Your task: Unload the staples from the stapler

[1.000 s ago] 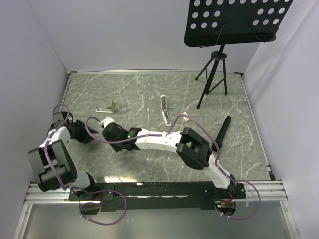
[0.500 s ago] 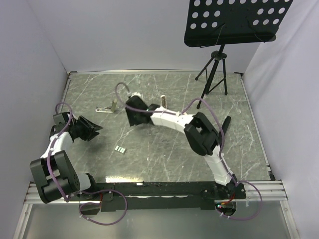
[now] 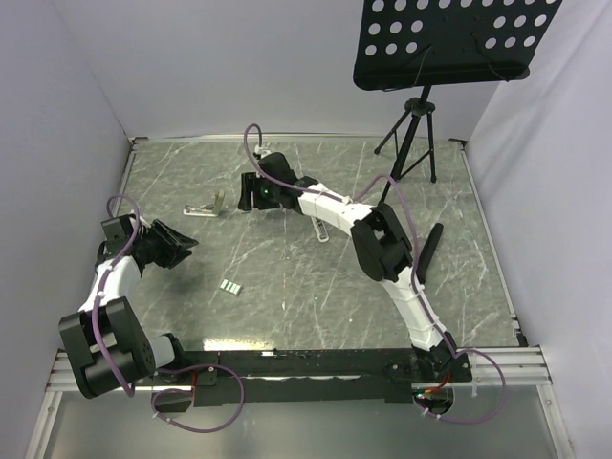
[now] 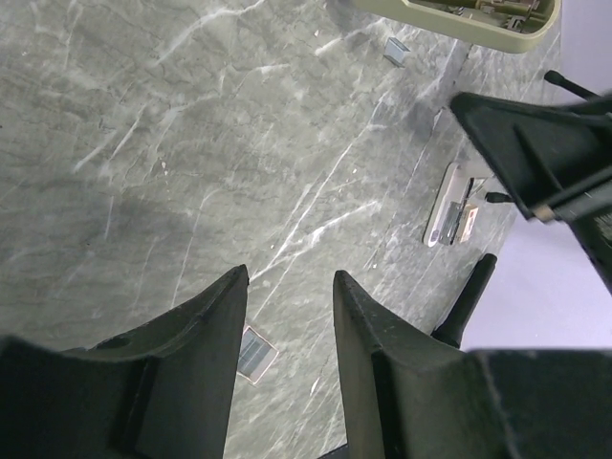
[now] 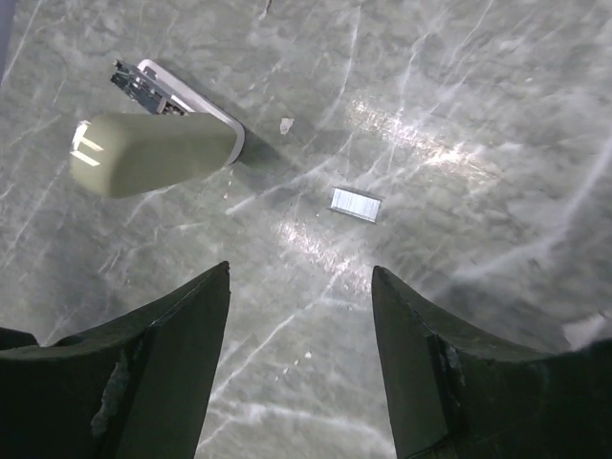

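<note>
The right gripper (image 5: 301,271) has its fingers (image 5: 163,373) spread wide with nothing between them. It hangs above the marble-patterned table (image 3: 316,306), toward the far edge and left of the middle. Below it lies the stapler (image 5: 158,143), opened out. Its cream arm is raised toward the camera, and its silvery rail lies flat on the table behind the arm. Two short pale marks sit at the tip of the arm, too small to read as writing. A short ribbed staple strip (image 5: 355,204) lies flat just beside the stapler, apart from it.

The left gripper (image 4: 289,277) is nearer the left edge, with a moderate gap between its fingers (image 4: 206,335), which also grip nothing. A second staple strip (image 4: 253,354) lies on the table under them; in the overhead view this strip (image 3: 230,287) is left of the table's middle, well apart from the stapler (image 3: 206,207). A slim white bar (image 3: 318,218) with a silvery channel lies partly under the right arm. A black rod (image 3: 427,251) rests toward the right edge, and a black perforated music stand (image 3: 445,38) on a tripod stands at the far right corner.
</note>
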`<state>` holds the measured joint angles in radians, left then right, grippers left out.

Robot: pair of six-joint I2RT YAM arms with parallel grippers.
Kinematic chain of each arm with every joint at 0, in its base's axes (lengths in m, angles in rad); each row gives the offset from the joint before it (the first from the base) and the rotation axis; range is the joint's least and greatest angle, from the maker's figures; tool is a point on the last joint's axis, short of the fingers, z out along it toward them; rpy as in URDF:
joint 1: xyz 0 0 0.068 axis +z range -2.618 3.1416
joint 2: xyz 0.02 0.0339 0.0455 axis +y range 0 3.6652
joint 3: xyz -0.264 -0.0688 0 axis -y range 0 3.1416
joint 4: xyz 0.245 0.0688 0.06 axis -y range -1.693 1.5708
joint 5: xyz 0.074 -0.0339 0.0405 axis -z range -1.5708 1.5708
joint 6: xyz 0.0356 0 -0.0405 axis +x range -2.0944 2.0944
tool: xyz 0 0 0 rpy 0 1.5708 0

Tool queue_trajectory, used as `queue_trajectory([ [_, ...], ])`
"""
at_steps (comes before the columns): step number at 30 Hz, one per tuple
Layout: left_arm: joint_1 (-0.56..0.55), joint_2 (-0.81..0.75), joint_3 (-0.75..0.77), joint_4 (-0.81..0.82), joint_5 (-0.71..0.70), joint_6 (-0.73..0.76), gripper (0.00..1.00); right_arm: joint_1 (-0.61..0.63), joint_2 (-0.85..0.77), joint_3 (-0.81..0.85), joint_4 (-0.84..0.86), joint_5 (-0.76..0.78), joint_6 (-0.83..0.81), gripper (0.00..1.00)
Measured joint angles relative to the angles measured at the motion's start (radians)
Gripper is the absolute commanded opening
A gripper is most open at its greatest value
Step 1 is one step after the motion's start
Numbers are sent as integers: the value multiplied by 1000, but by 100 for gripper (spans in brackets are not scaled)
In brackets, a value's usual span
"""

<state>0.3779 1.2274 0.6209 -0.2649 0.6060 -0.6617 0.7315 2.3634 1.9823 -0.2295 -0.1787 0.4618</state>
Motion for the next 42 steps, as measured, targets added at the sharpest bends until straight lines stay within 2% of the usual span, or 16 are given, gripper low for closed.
queue_trajectory([
  [7,-3,0,0,11,6,0,46,-10,112,55,24,-48,68,84],
  [14,-10,0,0,13,7,0,46,-13,142,89,60,-47,146,86],
  [20,-13,9,0,13,7,0,46,-23,169,121,71,-47,235,80],
  [31,-15,21,0,12,7,0,46,-43,237,188,130,-89,354,76],
  [42,-15,21,0,12,7,0,46,-45,242,149,179,-188,398,65],
])
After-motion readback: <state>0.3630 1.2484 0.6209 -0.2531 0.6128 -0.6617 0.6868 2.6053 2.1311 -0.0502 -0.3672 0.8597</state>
